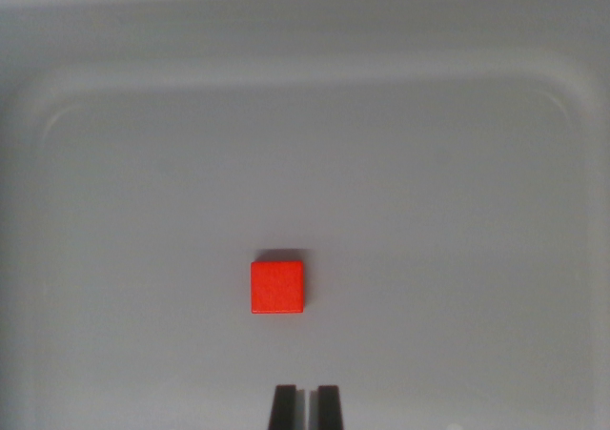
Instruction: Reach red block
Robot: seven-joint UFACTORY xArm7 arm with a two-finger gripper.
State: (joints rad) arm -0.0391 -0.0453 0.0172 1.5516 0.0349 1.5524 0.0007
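Filling nearly the whole wrist view: a pale grey tray [114, 163] with rounded corners and a raised rim, bare apart from one thing. Sitting flat on its floor, a little below centre and slightly toward the wrist view's left: a red block [277, 287], square face up, edges roughly squared to the picture, thin shadow along its far side. Poking in at the bottom edge: the hand [306, 406], two dark fingertips pressed almost together with only a narrow slit between, pinching nothing. No contact with the block; fingertips a touch to the wrist view's right of the block's middle. Judged from this: reach partly done, approach lined up fairly well, block untouched. Left to do, most likely: closing the remaining gap and nudging slightly toward the wrist view's left. Height above the tray floor: cannot tell from this single view.
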